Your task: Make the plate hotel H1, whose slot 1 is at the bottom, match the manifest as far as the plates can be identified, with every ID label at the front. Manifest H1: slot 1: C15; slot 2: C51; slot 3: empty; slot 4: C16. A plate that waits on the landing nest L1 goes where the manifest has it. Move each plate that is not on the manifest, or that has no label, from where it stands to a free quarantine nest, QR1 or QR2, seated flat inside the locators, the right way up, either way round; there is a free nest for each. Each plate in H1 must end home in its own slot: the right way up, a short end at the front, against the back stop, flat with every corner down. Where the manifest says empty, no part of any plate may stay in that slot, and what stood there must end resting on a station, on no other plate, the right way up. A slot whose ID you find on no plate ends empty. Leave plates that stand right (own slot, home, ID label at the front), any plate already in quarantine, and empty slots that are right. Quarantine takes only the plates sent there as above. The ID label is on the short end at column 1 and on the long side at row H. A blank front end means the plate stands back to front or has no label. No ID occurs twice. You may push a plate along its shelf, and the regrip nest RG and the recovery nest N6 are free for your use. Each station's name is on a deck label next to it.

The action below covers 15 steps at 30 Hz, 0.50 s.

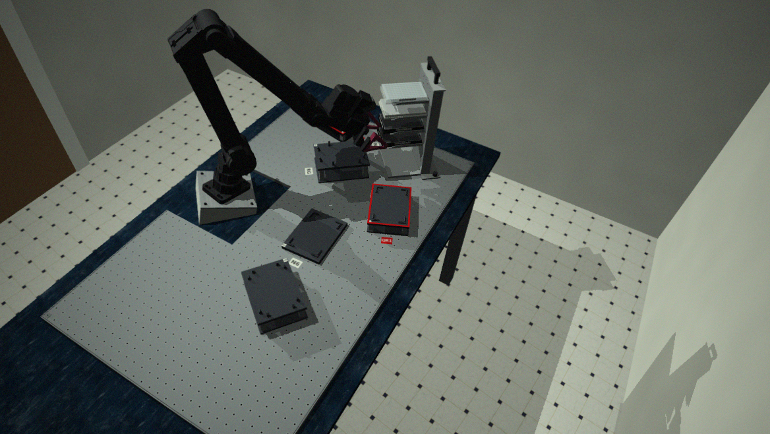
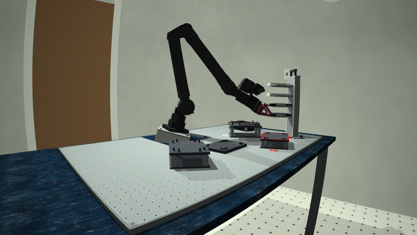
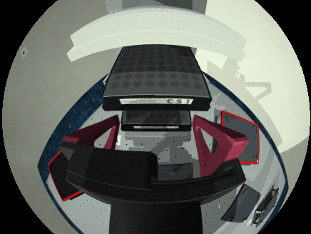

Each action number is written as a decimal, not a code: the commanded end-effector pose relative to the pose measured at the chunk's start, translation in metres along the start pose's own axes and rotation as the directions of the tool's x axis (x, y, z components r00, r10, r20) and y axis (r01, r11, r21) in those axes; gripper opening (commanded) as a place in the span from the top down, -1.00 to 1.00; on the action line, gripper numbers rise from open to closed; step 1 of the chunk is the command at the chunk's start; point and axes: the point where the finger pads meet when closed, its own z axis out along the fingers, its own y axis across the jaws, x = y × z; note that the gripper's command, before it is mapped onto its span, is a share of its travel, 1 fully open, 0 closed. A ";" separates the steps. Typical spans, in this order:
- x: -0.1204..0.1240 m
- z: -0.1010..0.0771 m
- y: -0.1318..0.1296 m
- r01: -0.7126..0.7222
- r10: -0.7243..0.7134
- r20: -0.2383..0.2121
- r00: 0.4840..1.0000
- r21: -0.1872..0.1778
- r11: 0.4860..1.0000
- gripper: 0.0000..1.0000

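tool (image 3: 156, 139) spread wide, empty, at hotel H1 (image 2: 296, 102) front | slot 1 plate (image 3: 155, 120) label unreadable | slot 2 plate (image 3: 156, 80) label "C51" visible only in wrist view | upper slots cut off

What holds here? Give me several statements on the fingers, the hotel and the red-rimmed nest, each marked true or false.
1. The fingers stand open, holding nothing. True.
2. The fingers hover over the red-rimmed nest. False: they face the hotel's lower shelves.
3. The hotel's top plate is white. True.
4. The plate labelled C51 is white. False: it is black.
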 end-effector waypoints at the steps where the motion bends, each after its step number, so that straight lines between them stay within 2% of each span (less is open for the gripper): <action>1: -0.022 0.003 0.003 -0.009 0.009 0.044 0.999 -0.005 1.000 -1.00; 3: -0.022 0.003 0.003 -0.009 0.009 0.044 0.999 -0.005 1.000 -1.00; 4: -0.022 0.003 0.003 -0.009 0.009 0.044 0.999 -0.005 1.000 -0.72; 15: -0.022 0.003 0.003 -0.009 0.009 0.044 0.999 -0.005 1.000 -0.72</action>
